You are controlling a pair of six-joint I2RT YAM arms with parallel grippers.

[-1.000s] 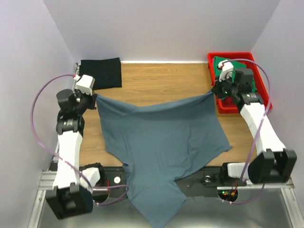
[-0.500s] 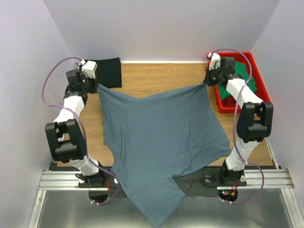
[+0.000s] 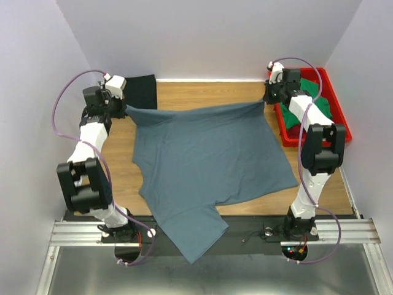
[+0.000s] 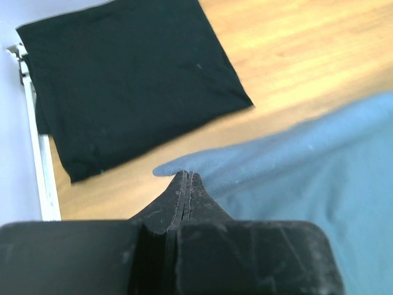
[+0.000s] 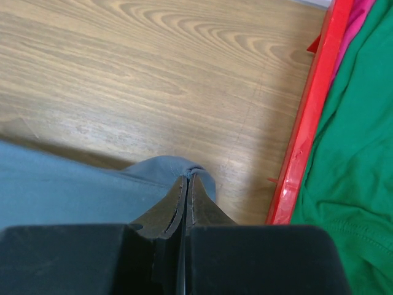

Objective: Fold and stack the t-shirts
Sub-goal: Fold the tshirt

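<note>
While your left fingers (image 4: 184,190) and right fingers (image 5: 186,195) are pinching its far corners | blue-grey t-shirt (image 3: 209,153) is stretching crosswise between them

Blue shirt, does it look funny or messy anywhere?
A bit. The blue-grey shirt sits crooked: its near end hangs off the near edge of the table. The left hand and right hand pinch its far corners, holding that edge taut.
</note>
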